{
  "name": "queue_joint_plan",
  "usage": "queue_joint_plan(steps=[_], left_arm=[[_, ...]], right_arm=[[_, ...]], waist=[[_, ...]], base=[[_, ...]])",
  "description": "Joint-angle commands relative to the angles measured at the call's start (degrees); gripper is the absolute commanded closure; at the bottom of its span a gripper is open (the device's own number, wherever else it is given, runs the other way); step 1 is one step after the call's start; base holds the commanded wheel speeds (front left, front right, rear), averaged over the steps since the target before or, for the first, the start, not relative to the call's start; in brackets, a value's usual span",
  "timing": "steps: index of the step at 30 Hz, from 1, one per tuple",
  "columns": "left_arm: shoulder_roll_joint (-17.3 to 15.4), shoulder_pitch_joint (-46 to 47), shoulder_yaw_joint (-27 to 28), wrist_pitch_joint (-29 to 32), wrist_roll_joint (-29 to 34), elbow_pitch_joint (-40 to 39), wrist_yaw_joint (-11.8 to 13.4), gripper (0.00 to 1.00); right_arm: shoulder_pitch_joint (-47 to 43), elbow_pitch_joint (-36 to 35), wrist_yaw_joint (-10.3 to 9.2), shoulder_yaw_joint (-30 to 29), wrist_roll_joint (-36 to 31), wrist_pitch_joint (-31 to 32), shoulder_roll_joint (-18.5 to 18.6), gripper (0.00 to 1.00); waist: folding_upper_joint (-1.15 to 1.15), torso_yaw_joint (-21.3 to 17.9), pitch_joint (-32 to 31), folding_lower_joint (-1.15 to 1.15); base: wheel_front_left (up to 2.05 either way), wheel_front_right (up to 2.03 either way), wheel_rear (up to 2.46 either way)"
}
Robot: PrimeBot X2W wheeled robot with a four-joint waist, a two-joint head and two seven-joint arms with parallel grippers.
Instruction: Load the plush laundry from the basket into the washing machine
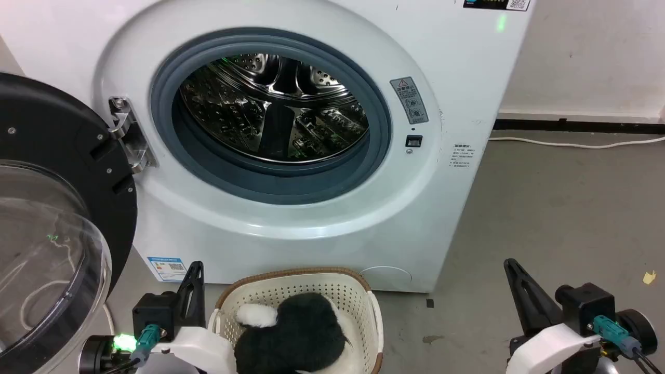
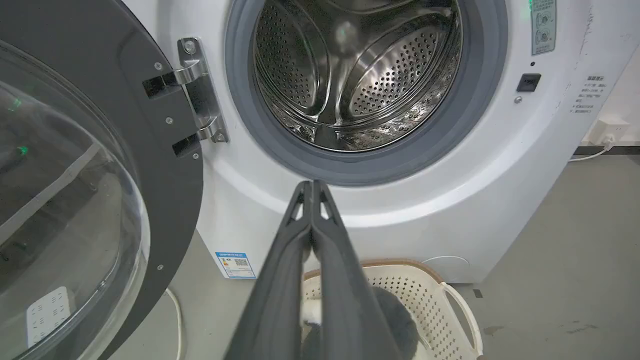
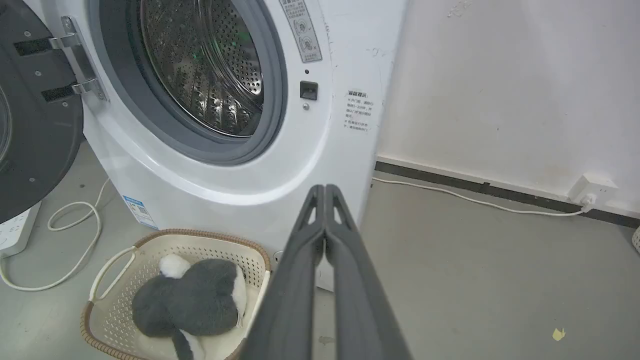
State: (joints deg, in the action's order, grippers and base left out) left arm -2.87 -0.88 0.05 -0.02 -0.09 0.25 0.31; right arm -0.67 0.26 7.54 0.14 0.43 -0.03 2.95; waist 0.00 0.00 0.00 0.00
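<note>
Grey floor (image 1: 545, 218) meets a white wall (image 3: 500, 75) along a black skirting strip (image 3: 450, 179). A white cable (image 3: 450, 196) runs along the floor to a wall socket (image 3: 592, 189). A looped cord (image 3: 97, 232) lies beside a power strip (image 3: 15, 232). A yellow scrap (image 3: 558, 334) lies apart on the floor.

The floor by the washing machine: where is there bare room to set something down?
Bare grey floor runs right of the washing machine, up to the wall cable. It is crowded in front: the basket with the plush laundry, the open door and a looped cord on the left.
</note>
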Motion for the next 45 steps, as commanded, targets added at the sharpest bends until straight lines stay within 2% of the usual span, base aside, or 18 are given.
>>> queue_joint_plan(steps=[1,32,33,45], left_arm=[[0.0,0.88,-0.05,0.02,0.09,-0.25,-0.31,1.0],[0.0,0.88,-0.05,0.02,0.09,-0.25,-0.31,1.0],[0.0,0.0,0.02,0.0,0.0,0.0,0.0,0.0],[0.0,0.1,-1.09,-1.01,-0.66,0.0,0.4,0.0]], right_arm=[[0.67,-0.26,-0.05,-0.14,-0.43,0.03,-0.07,1.0],[0.67,-0.26,-0.05,-0.14,-0.43,0.03,-0.07,1.0],[0.0,0.0,0.0,0.01,0.0,0.0,0.0,0.0],[-0.34,-0.19,0.0,-0.7,0.57,-1.01,0.0,0.0]], waist=[[0.0,0.0,0.0,0.0],[0.0,0.0,0.0,0.0],[0.0,0.0,0.0,0.0],[0.0,-0.07,0.21,0.0]], base=[[0.0,0.0,0.0],[0.0,0.0,0.0],[0.0,0.0,0.0],[0.0,0.0,0.0]])
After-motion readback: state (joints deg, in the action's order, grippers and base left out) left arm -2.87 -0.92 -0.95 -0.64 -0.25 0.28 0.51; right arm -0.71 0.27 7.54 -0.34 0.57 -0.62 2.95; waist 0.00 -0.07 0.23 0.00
